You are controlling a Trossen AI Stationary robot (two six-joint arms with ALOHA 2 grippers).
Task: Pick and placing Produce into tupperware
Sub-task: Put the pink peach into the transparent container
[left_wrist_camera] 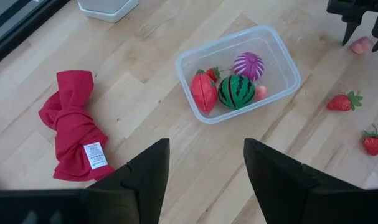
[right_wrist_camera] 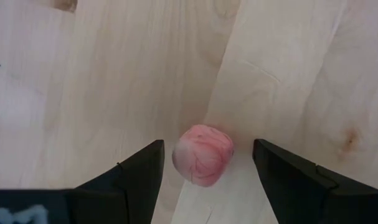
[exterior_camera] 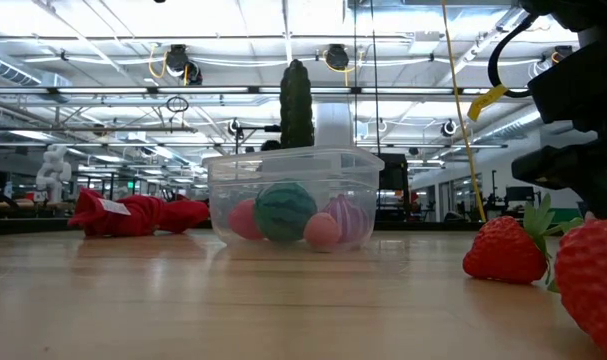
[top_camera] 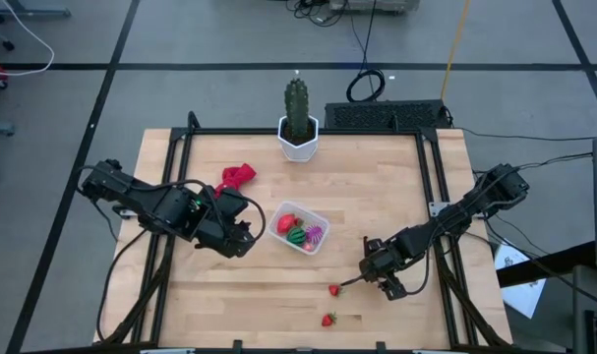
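The clear tupperware (top_camera: 300,228) (left_wrist_camera: 282,53) stands mid-table and holds a red oval (left_wrist_camera: 203,91), a green striped ball (left_wrist_camera: 236,91), a purple striped ball (left_wrist_camera: 248,65) and a pink bit (left_wrist_camera: 260,92). My right gripper (right_wrist_camera: 207,144) (top_camera: 369,264) is open, to the tub's right. It points down over a pink ball (right_wrist_camera: 203,154) that lies on the wood between its fingers, with a gap on each side. Two strawberries (top_camera: 334,289) (top_camera: 328,320) lie near the front edge. My left gripper (left_wrist_camera: 206,146) (top_camera: 241,236) hovers open to the left of the tub.
A knotted red cloth (top_camera: 236,177) lies left of the tub, toward the far side. A green cactus in a white pot (top_camera: 298,123) stands at the far edge. A dark frame rail (top_camera: 431,187) runs along the table's right side. Bare wood shows around the strawberries.
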